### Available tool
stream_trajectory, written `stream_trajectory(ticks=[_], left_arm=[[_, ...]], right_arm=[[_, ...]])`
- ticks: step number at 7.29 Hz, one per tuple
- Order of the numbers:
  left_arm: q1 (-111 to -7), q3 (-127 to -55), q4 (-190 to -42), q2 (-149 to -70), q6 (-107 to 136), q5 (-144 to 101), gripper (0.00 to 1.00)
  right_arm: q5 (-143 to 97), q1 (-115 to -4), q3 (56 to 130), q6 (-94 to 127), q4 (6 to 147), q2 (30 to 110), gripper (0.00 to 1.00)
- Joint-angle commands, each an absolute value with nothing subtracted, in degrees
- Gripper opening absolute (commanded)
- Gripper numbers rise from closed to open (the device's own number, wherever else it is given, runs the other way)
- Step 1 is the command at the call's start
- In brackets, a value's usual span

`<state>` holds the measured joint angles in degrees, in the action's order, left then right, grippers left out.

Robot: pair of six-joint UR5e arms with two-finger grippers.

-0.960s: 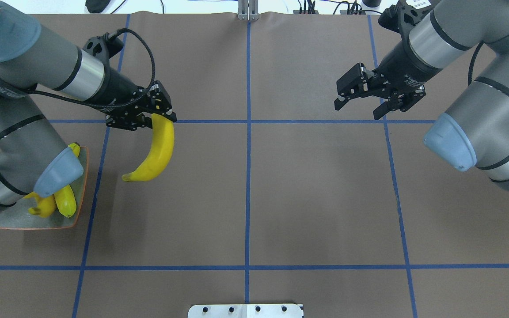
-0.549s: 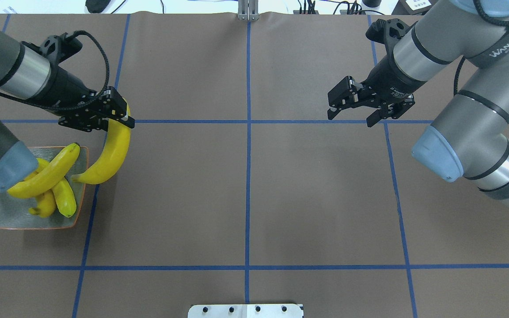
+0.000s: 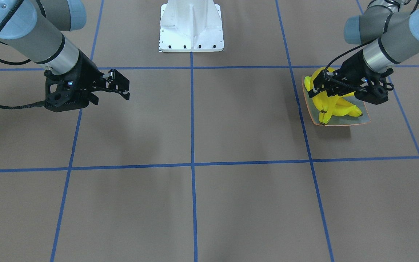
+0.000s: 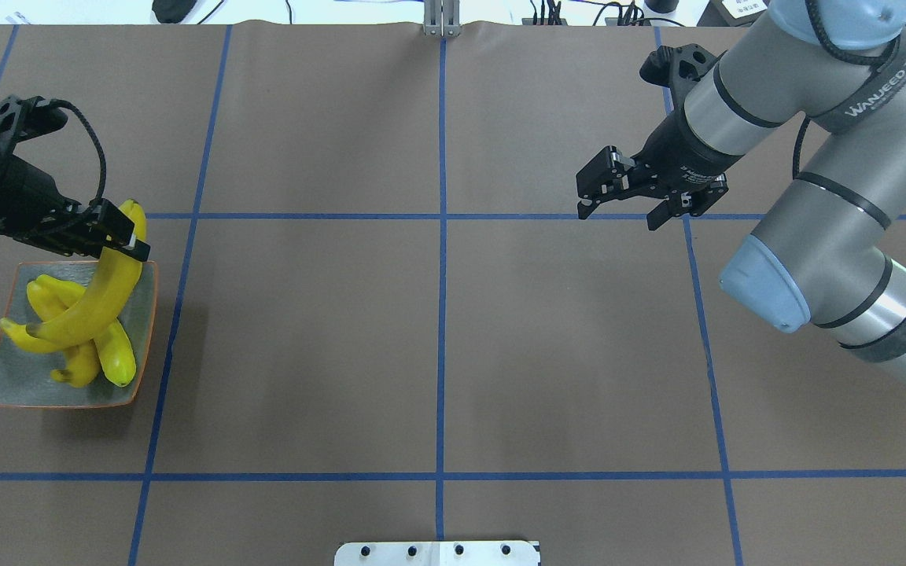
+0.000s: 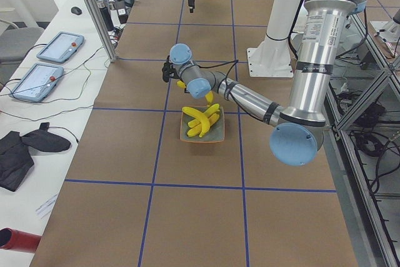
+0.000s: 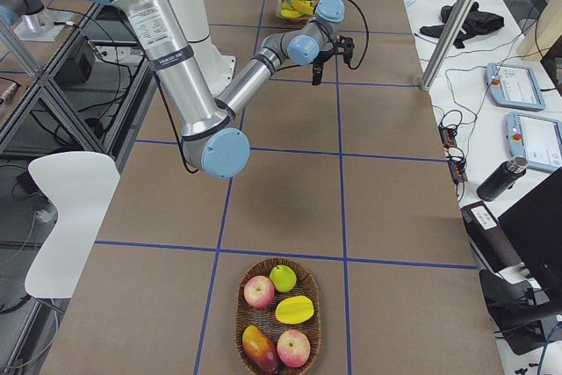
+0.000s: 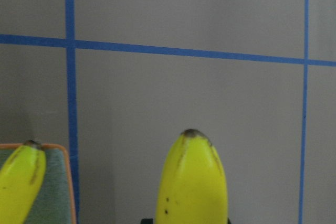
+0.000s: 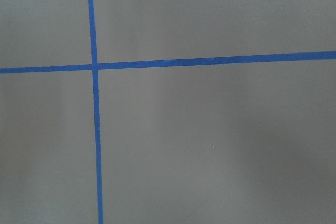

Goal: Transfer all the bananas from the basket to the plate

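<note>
At nine o'clock on the surface (image 4: 343,354), the left pincer (image 4: 123,236) pinches a banana (image 4: 99,299) by its upper end above the plate (image 4: 5,389), where other bananas (image 4: 117,358) lie. The right pincer (image 4: 618,212), toward two o'clock, hangs spread.

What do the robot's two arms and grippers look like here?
The left arm and right arm are grey tubes with light blue joint caps, black seam rings and a silver wrist band. White lettering marks the right one. The left gripper and right gripper are black two-finger units; a black braided cable loops beside the left wrist.
</note>
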<state>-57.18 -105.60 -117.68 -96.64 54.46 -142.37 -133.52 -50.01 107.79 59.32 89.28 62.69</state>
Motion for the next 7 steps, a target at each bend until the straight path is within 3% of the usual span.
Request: stream_trajectory(ticks=[1, 7], left_arm=[[-57.39, -105.64, -117.69, -93.87, 49.06, -142.30, 0.00], [-55.73, -104.85, -117.60, -90.53, 42.54, -139.31, 0.00]], right_arm=[[-133.15, -49.75, 107.32, 59.33, 89.21, 62.84, 1.00], [-132.63, -49.40, 107.14, 59.33, 89.12, 62.93, 1.00]])
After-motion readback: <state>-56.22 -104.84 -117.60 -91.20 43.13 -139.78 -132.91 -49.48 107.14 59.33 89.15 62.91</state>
